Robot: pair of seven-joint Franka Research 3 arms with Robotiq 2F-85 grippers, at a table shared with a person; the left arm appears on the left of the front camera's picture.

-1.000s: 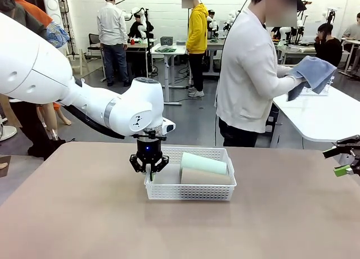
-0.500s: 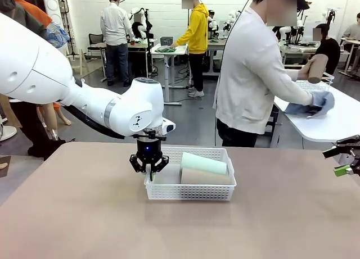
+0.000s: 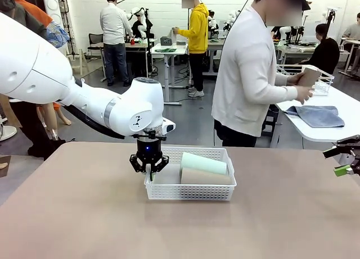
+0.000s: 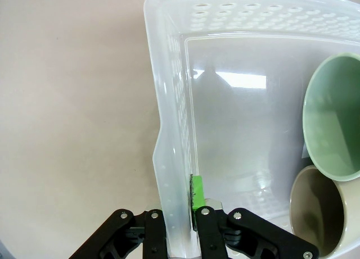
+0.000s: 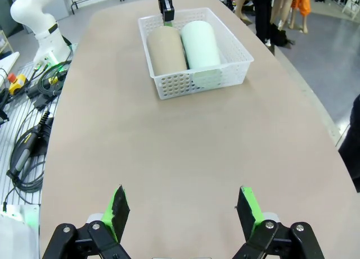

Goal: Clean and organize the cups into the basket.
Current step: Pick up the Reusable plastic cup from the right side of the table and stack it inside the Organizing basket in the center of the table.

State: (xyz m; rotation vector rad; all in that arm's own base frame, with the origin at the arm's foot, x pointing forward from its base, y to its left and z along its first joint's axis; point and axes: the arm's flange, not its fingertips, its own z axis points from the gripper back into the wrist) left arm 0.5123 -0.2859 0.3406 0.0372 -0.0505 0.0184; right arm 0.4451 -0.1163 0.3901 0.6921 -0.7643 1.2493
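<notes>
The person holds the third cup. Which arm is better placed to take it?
Right, probably. The right gripper is open and empty, on the side where the person holds the tan cup. The left gripper is clamped on the basket wall.

The tan table spreads across the foreground. Just beyond its far edge stands a person in a white top. Past its far right corner, a white table carries a blue cloth and a wire basket. Cables lie on a white surface beside the tan table.
</notes>
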